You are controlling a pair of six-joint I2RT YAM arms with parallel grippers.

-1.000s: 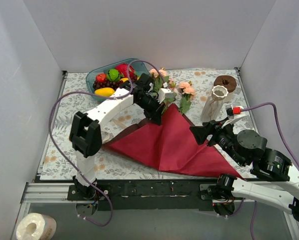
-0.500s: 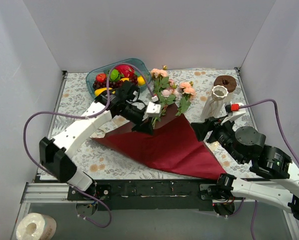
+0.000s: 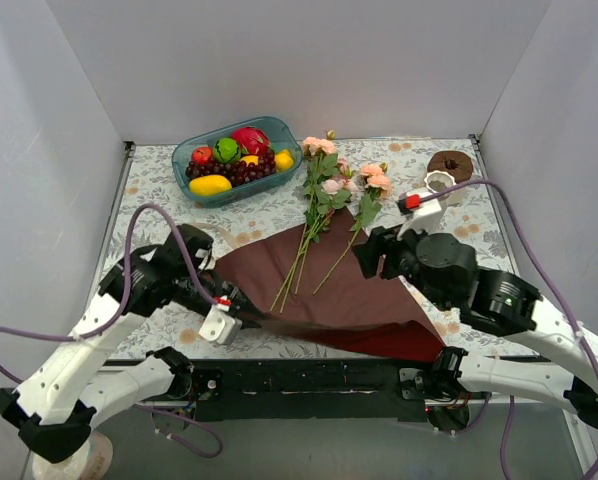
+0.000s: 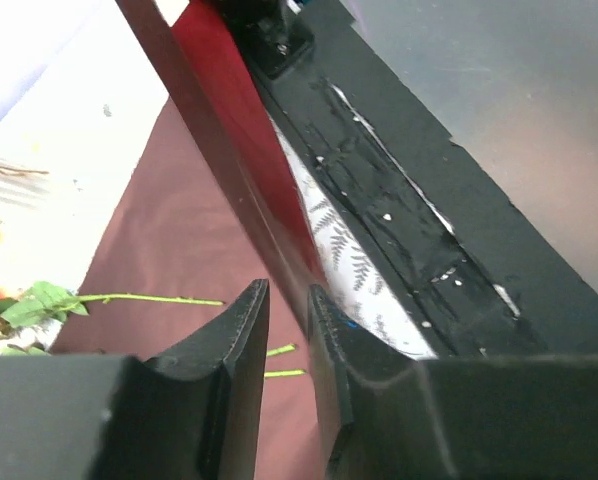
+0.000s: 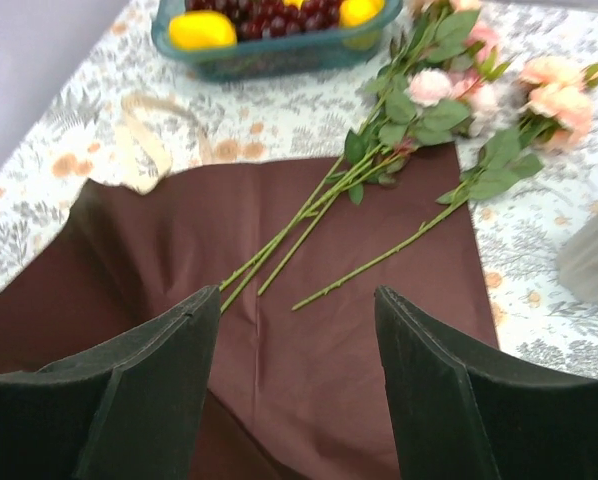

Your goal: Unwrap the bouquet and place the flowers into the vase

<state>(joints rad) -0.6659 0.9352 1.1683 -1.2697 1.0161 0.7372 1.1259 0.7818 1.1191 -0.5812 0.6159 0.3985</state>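
While looking down from above, saw the maroon paper (image 3: 319, 290) spread open on the floral worktop (image 3: 149, 190). Found the flowers (image 3: 324, 200) lying loose, with green stems slanting across the paper and peach and pink blooms resting past its far edge on the cloth. Spotted the vase (image 3: 439, 181) upright at the far right, partly hidden behind the right arm, just beside a brown ring (image 3: 451, 163) and apart from the flowers. Noted the left end effector (image 4: 287, 292) held up at the paper's near left corner, with fingers (image 4: 239, 340) narrowly apart and a raised red fold of paper running up to the gap; could not tell whether touching. Saw the right end effector (image 5: 297, 300) hanging above the paper's right side, spread wide and clamped on nothing, with the stem ends just beyond. Made out a cream ribbon (image 5: 144, 140) loose on the cloth by the paper's far left corner, and a teal bowl of fruit (image 5: 279, 55) further back.
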